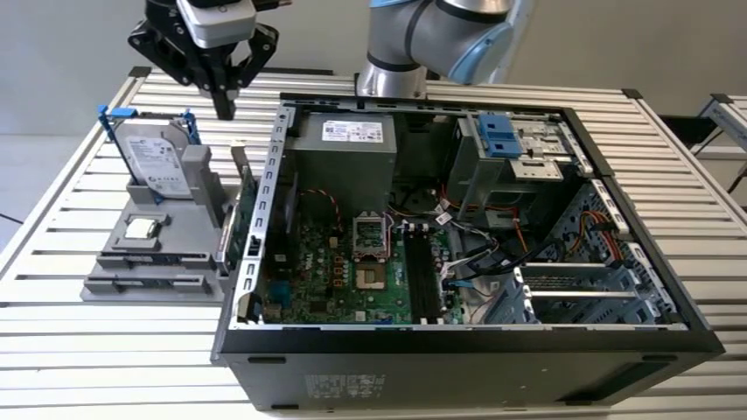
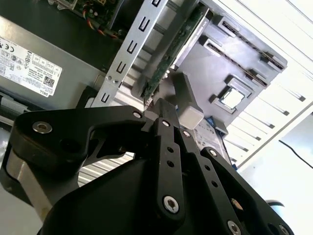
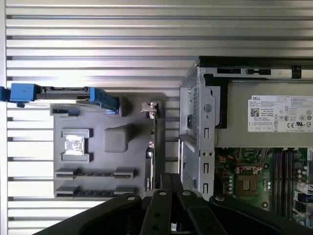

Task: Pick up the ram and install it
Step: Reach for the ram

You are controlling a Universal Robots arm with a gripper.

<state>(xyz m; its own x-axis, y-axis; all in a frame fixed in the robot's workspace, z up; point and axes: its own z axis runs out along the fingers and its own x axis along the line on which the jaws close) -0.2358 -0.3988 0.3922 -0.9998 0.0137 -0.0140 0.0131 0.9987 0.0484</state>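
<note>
On slatted table [image 1: 59, 219], ram [image 1: 157, 259] edge-up in gray holder [image 1: 201, 179], lengthwise front to back in exterior view; tool [image 1: 223, 107] clenched, empty.

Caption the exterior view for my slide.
Gripper hovers over the gray fixture; the ram stands there beside the open computer case.

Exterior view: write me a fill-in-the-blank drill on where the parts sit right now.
1. The ram stands on edge in the gray holder, on the side nearest the ____.
2. The hard drive stands upright in a ____ bracket.
3. The gripper, fingers shut, hangs above the holder and grips ____.
4. The processor chip lies flat on the ____ holder.

Missing words: computer case; blue; nothing; gray.
</note>
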